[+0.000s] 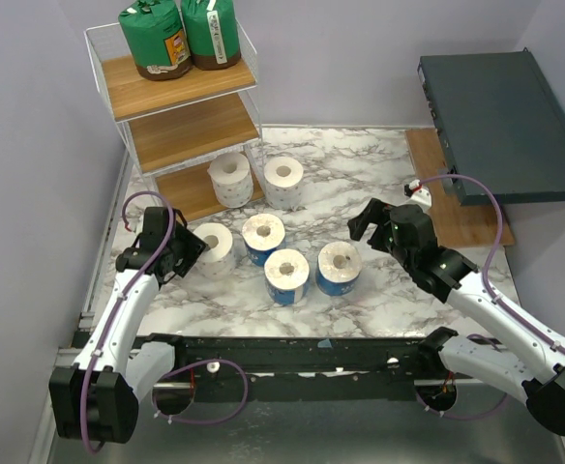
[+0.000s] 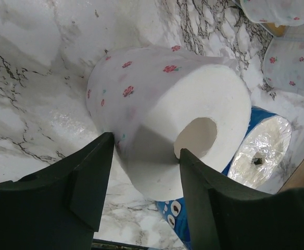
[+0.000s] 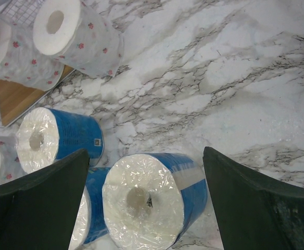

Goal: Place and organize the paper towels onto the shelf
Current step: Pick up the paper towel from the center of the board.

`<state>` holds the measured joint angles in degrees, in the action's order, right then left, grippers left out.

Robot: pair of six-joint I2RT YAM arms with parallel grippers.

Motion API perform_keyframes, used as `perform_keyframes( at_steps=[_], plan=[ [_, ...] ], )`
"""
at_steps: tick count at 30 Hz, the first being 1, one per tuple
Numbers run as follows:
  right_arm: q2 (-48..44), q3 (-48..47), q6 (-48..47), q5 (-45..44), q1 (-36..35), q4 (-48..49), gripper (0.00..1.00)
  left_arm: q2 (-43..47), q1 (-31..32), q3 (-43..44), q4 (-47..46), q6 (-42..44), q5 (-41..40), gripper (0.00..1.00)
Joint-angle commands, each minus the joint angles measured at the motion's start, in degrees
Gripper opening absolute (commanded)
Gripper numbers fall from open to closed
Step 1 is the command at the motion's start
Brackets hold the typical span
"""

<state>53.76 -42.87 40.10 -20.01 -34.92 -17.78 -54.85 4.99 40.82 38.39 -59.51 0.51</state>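
Crowding blue rolls [image 1: 287, 278] (grey box [image 1: 500, 121] apart)

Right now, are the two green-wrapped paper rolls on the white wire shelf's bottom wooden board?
No, both green-wrapped rolls stand on the top board of the shelf.

Marble tabletop [image 1: 379, 164]: white with grey veining, glossy, with soft bright patches.
Walls [image 1: 360, 58]: plain pale lilac-grey, rising behind the tabletop and along both its sides.
Dark grey flat box [image 1: 500, 116]: at the tabletop's far right corner.
Wooden board [image 1: 466, 222]: brown, on the tabletop's right edge, partly under the box.
Black rail [image 1: 292, 358]: along the tabletop's near edge.
Light: even, with faint shadows.
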Motion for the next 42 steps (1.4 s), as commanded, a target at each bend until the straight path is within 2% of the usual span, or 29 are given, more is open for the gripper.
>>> perform_keyframes(
  at_steps=[1, 6, 13, 30, 42],
  plan=[
    [-0.78, 0.49, 0.09, 0.32, -0.05, -1.42, 0.93, -0.92, -0.07, 0.92, 1.13, 0.7, -2.49, 0.6],
    [-0.79, 0.59, 0.25, 0.41, -0.01, -1.47, 0.93, 1.44, 0.74, 2.36, 2.59, 0.54, -4.39, 0.71],
    [-0.94, 0.68, 0.33, 0.48, 0.01, -1.51, 0.93, 2.84, 1.2, 5.66, 4.89, 0.05, -5.82, 0.74],
    [-1.76, 1.12, 0.16, -0.2, -0.04, -2.17, 0.93, -2.98, 6.56, 8.36, 6.46, -0.44, -12.04, 0.73],
    [-1.96, 1.47, -0.24, -0.73, -0.07, -2.35, 0.93, -7.08, 8.19, 9.37, 7.89, -0.08, -14.58, 0.68]
  ],
)
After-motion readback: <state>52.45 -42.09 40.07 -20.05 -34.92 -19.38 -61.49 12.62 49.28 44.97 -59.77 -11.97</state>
